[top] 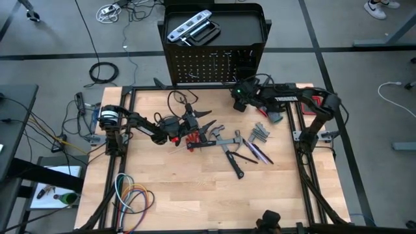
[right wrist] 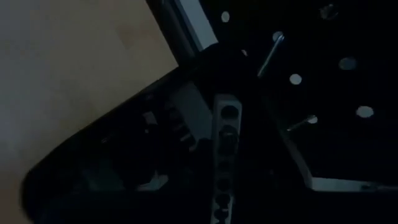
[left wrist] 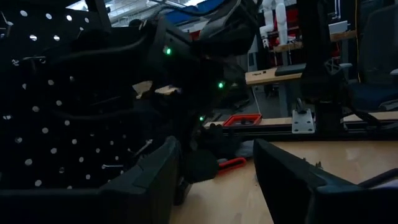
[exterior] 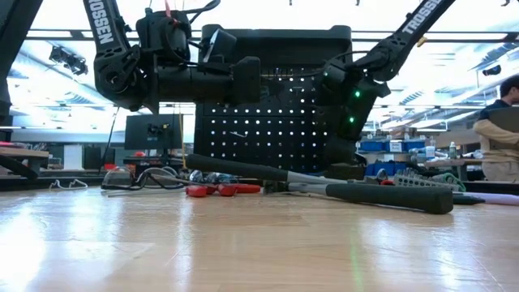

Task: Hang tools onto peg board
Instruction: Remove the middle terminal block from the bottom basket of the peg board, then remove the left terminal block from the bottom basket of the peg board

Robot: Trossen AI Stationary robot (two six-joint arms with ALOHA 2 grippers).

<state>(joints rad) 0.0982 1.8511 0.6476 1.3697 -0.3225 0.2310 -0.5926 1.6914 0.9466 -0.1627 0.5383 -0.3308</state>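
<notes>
In the low view, white lettering "TROSSEN" is read along the upper link of the arm [exterior: 101,28] at the left edge, and what is probably the same word, partly cut off, on the arm [exterior: 422,18] at the right.

One peg board [top: 214,62], one silver level [top: 188,27], two arms, one loose heap of tools [top: 227,140].

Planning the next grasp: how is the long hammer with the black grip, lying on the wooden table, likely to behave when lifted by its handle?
The long hammer with the black grip looks rigid, so it probably won't flex. Its metal head sits at one end, so it is likely head-heavy and may swing down if held far back. The thick, matte grip probably slips little.
</notes>
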